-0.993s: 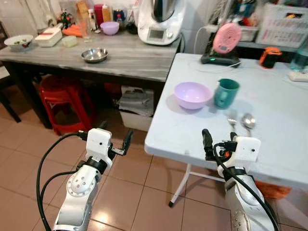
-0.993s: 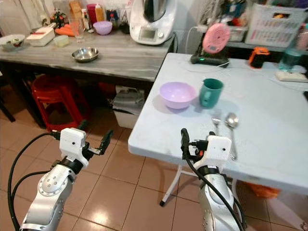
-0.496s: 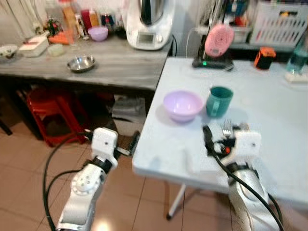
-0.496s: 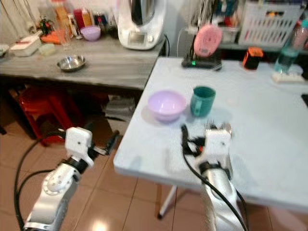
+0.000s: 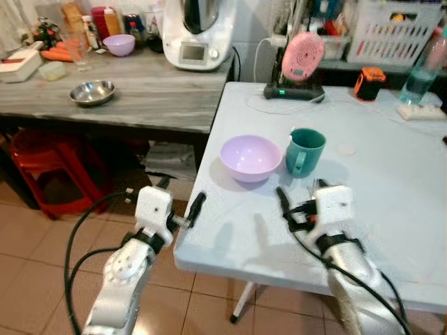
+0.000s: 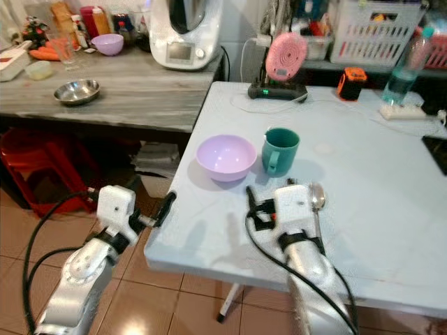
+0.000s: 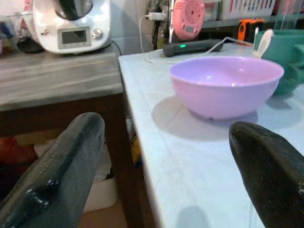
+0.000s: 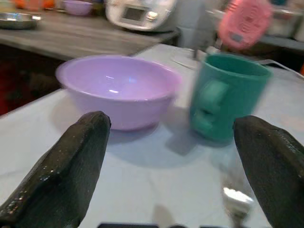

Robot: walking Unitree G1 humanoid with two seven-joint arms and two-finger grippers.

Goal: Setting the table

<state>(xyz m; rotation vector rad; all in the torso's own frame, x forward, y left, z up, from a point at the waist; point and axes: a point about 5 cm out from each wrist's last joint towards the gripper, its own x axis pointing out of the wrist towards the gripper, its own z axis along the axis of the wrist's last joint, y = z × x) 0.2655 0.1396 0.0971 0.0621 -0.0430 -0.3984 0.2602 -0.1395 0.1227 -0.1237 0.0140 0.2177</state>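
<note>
A white folding table (image 5: pixel 391 181) takes up the right half of the head views, its near corner reaching toward the robot. To its left, a grey wood-grain counter (image 5: pixel 140 91) runs along the wall and carries a white kitchen machine (image 5: pixel 198 31), a steel bowl (image 5: pixel 92 91) and a small purple bowl (image 5: pixel 116 44) among bottles and jars. A red stool (image 5: pixel 52 164) stands under the counter on the brown tiled floor.

On the white table, a lilac bowl (image 5: pixel 251 157) sits near the front left corner, upright. A teal mug (image 5: pixel 304 150) stands just beside it on the right, its handle turned toward the robot. A spoon (image 6: pixel 317 199) lies on the tabletop in front of the mug, partly hidden by the right wrist. Farther back on the table stand a pink round fan (image 5: pixel 302 56) on a black base, an orange gadget (image 5: pixel 369 82) and a white power strip (image 5: pixel 421 112).

The right gripper (image 8: pixel 173 166) hovers low over the table, just short of the bowl and mug, its fingers spread wide with nothing between them. The left gripper (image 7: pixel 166 161) is at the table's left edge, a little above the tabletop, fingers likewise apart and empty, pointing at the lilac bowl.
</note>
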